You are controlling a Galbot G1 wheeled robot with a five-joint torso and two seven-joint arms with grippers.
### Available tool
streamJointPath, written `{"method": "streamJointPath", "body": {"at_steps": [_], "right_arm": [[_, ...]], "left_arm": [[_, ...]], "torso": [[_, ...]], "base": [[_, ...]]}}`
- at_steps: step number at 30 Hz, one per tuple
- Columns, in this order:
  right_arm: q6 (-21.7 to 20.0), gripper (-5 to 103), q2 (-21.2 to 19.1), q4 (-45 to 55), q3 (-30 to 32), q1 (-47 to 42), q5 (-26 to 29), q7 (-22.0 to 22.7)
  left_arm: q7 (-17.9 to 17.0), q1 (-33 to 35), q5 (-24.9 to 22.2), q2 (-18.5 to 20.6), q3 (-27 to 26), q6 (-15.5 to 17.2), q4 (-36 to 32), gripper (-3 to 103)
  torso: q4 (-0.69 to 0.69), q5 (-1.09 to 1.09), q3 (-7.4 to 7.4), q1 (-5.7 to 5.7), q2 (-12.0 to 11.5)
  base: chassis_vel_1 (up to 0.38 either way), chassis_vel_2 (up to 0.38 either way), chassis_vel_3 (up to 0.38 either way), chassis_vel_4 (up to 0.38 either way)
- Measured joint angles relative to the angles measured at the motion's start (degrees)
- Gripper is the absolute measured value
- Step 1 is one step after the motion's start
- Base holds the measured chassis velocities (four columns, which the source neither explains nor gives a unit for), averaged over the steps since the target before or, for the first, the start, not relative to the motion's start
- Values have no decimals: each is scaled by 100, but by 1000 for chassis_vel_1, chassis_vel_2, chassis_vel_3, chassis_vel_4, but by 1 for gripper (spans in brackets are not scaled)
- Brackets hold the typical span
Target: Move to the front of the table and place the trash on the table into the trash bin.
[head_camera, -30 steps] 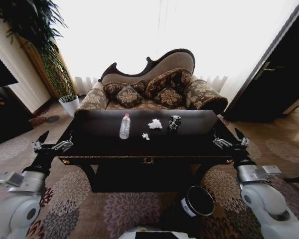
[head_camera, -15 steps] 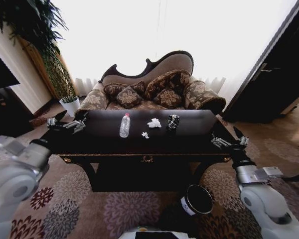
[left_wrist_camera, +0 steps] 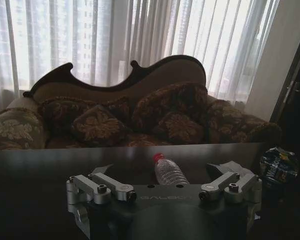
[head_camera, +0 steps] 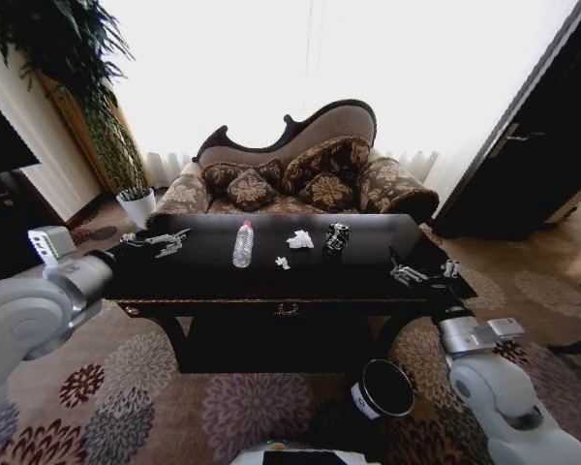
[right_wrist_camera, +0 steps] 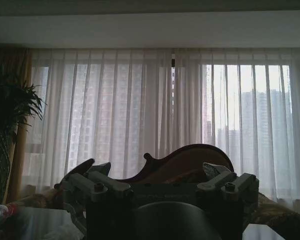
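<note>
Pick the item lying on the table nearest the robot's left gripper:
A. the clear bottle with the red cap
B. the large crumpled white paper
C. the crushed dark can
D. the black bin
A: the left gripper, open over the table's left end, has the bottle next along; paper and can lie farther right.

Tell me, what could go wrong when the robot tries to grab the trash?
The bottle lies on its side, so the open left gripper beside it might nudge it and send it rolling. The paper scraps are small and could slip between the fingers. The trash bin sits far below the table, near the right gripper, so a drop could miss.
</note>
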Motion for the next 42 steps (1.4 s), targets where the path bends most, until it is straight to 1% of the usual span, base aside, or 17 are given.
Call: {"method": "streamJointPath", "body": {"at_steps": [4, 8, 10, 12, 16, 20, 24, 26, 28, 29, 30, 31, 34, 35, 38, 39, 42], "right_arm": [[-20, 100, 93, 88, -73, -22, -51, -9], [-67, 100, 229, 204, -131, -68, -111, -39], [-71, 100, 287, 247, -149, -112, -140, -63], [-69, 100, 296, 250, -149, -141, -145, -73], [-43, 100, 262, 208, -121, -147, -140, -77], [26, 100, 199, 102, -95, -140, -134, -81], [99, 100, 105, -26, -92, -119, -126, -88], [142, 100, 46, -116, -105, -85, -125, -101], [145, 100, 32, -155, -150, -45, -127, -109], [145, 100, 32, -155, -150, -45, -127, -109], [144, 100, 32, -165, -171, -23, -129, -109], [142, 100, 34, -171, -193, -9, -130, -111], [140, 100, 66, -192, -235, -17, -139, -117], [140, 100, 66, -192, -235, -17, -139, -117], [140, 100, 123, -196, -238, -66, -180, -125], [140, 100, 123, -196, -238, -66, -180, -125], [135, 100, 155, -195, -205, -141, -216, -130]], "left_arm": [[153, -364, -4, 29, 407, -127, 200, 100], [74, -674, -93, -28, 828, -123, 352, 100], [102, -812, 97, -23, 1178, -123, 497, 100], [381, -935, 441, 24, 1501, -213, 680, 100], [559, -1099, 580, 99, 1665, -280, 878, 100], [621, -1156, 377, 211, 1453, -286, 1029, 100], [1013, -1335, 353, 428, 1371, -470, 1357, 100], [1371, -1814, 653, 652, 1797, -777, 1895, 100], [1628, -2534, 1069, 747, 2552, -1037, 2583, 100], [1628, -2534, 1069, 747, 2552, -1037, 2583, 100], [1718, -2970, 1240, 744, 3015, -1139, 2950, 100], [1777, -3437, 1321, 679, 3502, -1190, 3267, 100], [1828, -4370, 1267, 290, 4333, -1182, 3562, 100], [1828, -4370, 1267, 290, 4333, -1182, 3562, 100], [1724, -4822, 1150, -309, 4665, -1079, 3431, 100], [1724, -4822, 1150, -309, 4665, -1079, 3431, 100], [1314, -4957, 905, -760, 4748, -881, 3031, 100]], "torso": [[0, 0, 0, 0, 0], [0, 0, 0, 0, 0], [0, 0, 0, 0, 0], [0, -1, 0, 0, 0], [-1, 0, 0, 0, 0], [0, 0, 0, 0, 0], [1, 0, 0, 0, 1], [1, 2, -1, 0, 1], [0, 2, 0, 0, 1], [0, 2, 0, 0, 1], [1, 1, 0, 0, 1], [1, 0, 0, 0, 0], [2, -4, 0, 1, 1], [2, -4, 0, 1, 1], [-3, 1, 1, 1, 1], [-3, 1, 1, 1, 1], [-5, 3, 0, 1, 0]], "base": [[0, 0, 0, 0], [0, 0, 0, 0], [0, 0, 0, 0], [0, 0, 0, 0], [0, 0, 0, 0], [0, 0, 0, 0], [0, 0, 0, 0], [0, 0, 0, 0], [0, 0, 0, 0], [0, 0, 0, 0], [0, 0, 0, 0], [0, 0, 0, 0], [0, 0, 0, 0], [0, 0, 0, 0], [0, 0, 0, 0], [0, 0, 0, 0], [0, 0, 0, 0]]}}
